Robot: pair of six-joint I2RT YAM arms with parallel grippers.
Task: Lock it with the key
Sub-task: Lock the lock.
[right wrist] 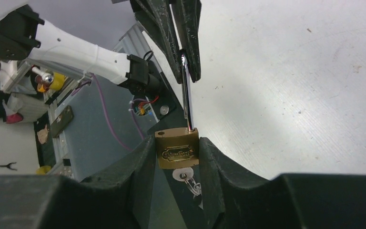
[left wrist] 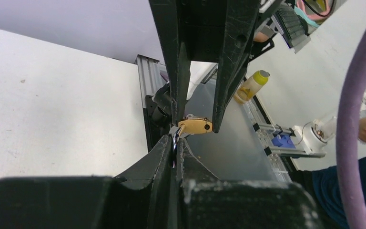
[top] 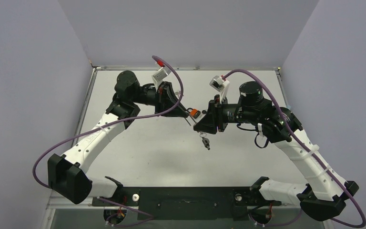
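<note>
A brass padlock (right wrist: 177, 149) is held in the air over the table's middle. My right gripper (right wrist: 176, 143) is shut on its body, one finger on each side. The silver shackle (right wrist: 186, 95) stands up out of the body with one leg out of its hole. My left gripper (left wrist: 175, 141) is shut on the shackle's top, its fingers (right wrist: 183, 38) coming in from above in the right wrist view. A key (right wrist: 182, 173) with a small ring sits in the keyhole at the bottom and dangles (top: 205, 141). In the top view the padlock (top: 195, 113) sits between left gripper (top: 187, 110) and right gripper (top: 201, 125).
The white table (top: 138, 152) has metal rails along its edges (top: 86, 109) and grey walls on three sides. Purple cables (top: 176, 76) loop over both arms. A yellow bottle (left wrist: 250, 86) stands off the table beyond the rail.
</note>
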